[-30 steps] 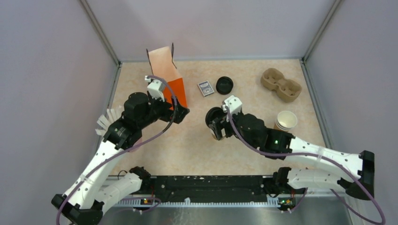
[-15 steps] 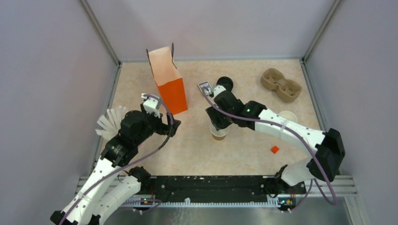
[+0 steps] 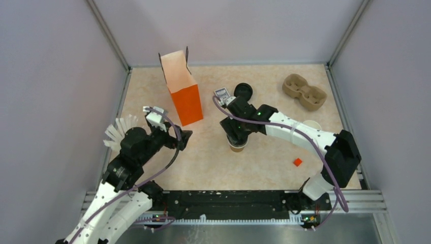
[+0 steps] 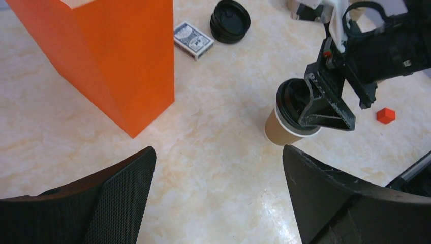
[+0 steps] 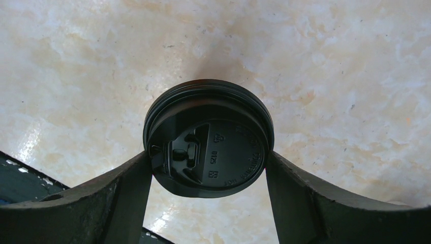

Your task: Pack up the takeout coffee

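The takeout coffee cup [image 3: 237, 147] stands upright mid-table, its kraft-tan side plain in the left wrist view [image 4: 278, 129]. A round black lid [image 5: 208, 140] sits at the cup's mouth [image 4: 294, 99], and it hides the cup in the right wrist view. My right gripper [image 5: 208, 160] reaches down over the cup [image 3: 235, 137], with both fingers pressed against the lid's rim. My left gripper [image 4: 218, 162] is open over bare table, left of the cup [image 3: 184, 138] and in front of the orange bag [image 3: 185, 99].
The orange bag [image 4: 112, 56] stands open at the back left. Behind the cup lie spare black lids [image 3: 243, 92] and a card deck [image 3: 220, 94]. A pulp carrier [image 3: 304, 92] and nested cups [image 3: 311, 123] are at the right, a red cube [image 3: 297, 162] near front right.
My left gripper has drawn back from the orange bag toward the near edge. The right arm has come down, and its gripper now stands above the cup with the lid.
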Action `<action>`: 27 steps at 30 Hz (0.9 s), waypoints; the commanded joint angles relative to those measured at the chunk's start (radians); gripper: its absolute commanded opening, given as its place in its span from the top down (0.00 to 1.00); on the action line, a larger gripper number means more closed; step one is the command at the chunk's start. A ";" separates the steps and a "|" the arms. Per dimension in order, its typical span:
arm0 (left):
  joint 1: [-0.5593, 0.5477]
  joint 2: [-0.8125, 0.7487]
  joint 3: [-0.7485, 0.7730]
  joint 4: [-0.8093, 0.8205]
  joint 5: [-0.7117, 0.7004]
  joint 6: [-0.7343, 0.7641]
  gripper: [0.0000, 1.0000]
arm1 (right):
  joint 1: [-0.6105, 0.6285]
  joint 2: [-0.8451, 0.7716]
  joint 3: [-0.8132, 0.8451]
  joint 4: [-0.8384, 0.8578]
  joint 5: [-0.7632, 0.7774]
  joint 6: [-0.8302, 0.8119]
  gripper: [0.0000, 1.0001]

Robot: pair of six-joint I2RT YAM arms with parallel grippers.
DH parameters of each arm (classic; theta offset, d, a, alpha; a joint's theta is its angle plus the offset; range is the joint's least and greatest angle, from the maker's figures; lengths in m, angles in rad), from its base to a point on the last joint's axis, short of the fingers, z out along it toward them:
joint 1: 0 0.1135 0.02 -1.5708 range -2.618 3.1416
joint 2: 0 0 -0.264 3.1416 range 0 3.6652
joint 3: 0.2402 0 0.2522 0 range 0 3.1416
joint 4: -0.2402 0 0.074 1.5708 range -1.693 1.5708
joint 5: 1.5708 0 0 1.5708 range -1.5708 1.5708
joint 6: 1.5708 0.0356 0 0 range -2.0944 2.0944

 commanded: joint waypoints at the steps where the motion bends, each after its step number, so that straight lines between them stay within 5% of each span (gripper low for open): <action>1: -0.004 -0.046 -0.013 0.056 -0.054 0.013 0.01 | -0.005 0.006 0.040 -0.007 -0.026 -0.009 0.25; 27: -0.004 -0.094 -0.017 0.056 -0.113 0.018 0.01 | -0.004 0.059 0.131 -0.151 -0.017 -0.045 0.26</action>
